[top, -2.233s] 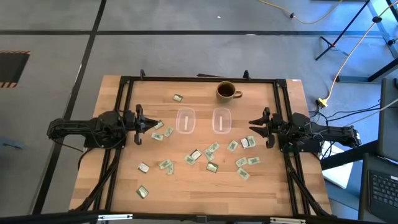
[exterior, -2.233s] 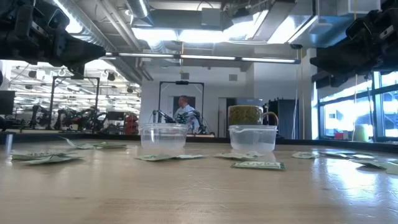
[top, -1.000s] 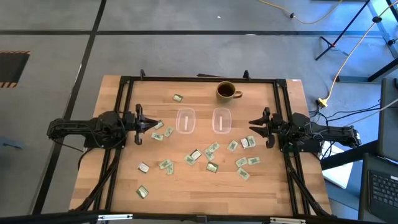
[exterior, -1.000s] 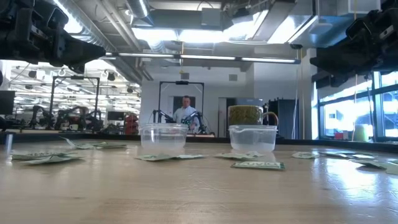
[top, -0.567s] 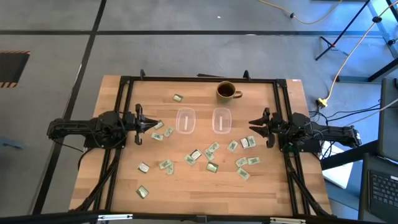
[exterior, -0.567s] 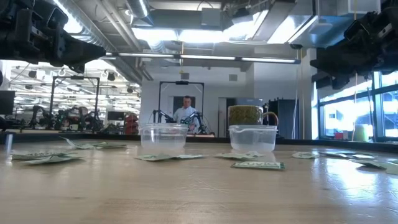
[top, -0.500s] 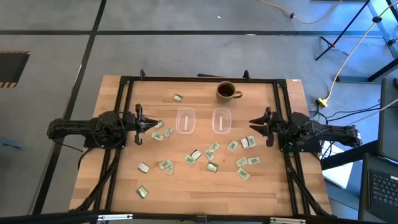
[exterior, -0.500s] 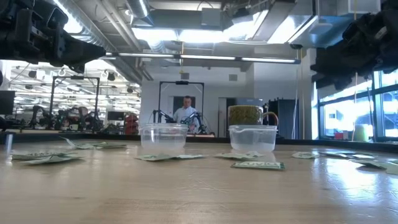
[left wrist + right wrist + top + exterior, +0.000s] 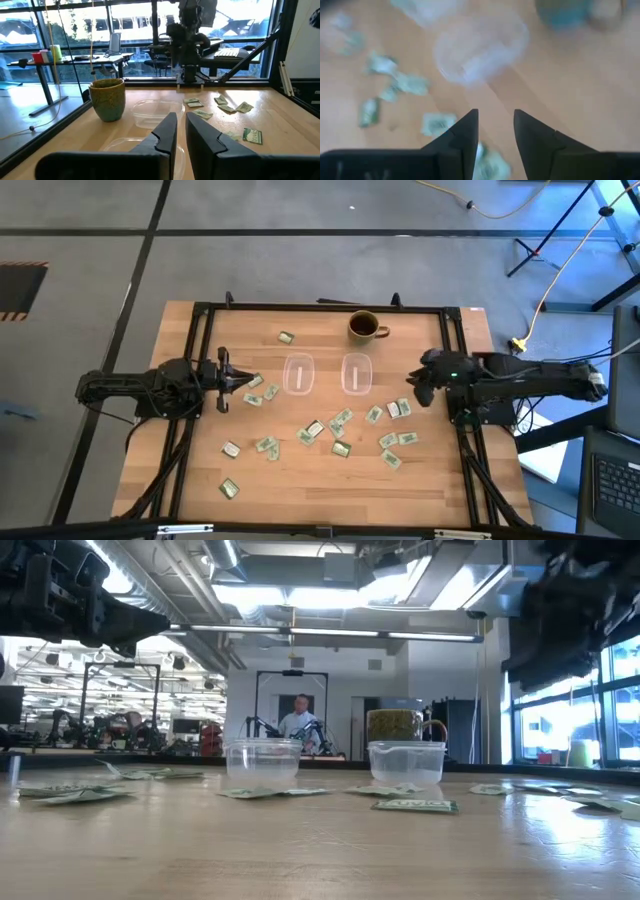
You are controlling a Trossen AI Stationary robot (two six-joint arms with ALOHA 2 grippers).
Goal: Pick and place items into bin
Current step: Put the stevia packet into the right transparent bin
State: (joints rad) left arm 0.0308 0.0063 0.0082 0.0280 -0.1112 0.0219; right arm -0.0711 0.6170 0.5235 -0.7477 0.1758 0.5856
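Observation:
Several small pale green and white packets [image 9: 313,430] [image 9: 399,409] lie flat and scattered on the wooden table [image 9: 480,480]. Some lie by my left gripper [image 9: 254,393] and some by my right gripper. Two clear plastic bins [image 9: 299,373] [image 9: 357,373] stand side by side at the table's middle. My left gripper [image 9: 240,378] hovers at the left, slightly open and empty, as its wrist view shows [image 9: 180,117]. My right gripper [image 9: 412,393] is over the right side, open and empty, and looks down on one bin [image 9: 480,45] and packets [image 9: 437,122].
A brown mug [image 9: 365,326] stands upright at the table's far middle, behind the bins. A black frame [image 9: 200,310] runs along the table's left, far and right sides. A person [image 9: 298,718] shows far off in the room beyond.
My right arm has stretched out and its gripper has tipped downward toward the table, shifting a little away from the table's middle. The left arm, the packets, the bins and the mug have stayed where they were.

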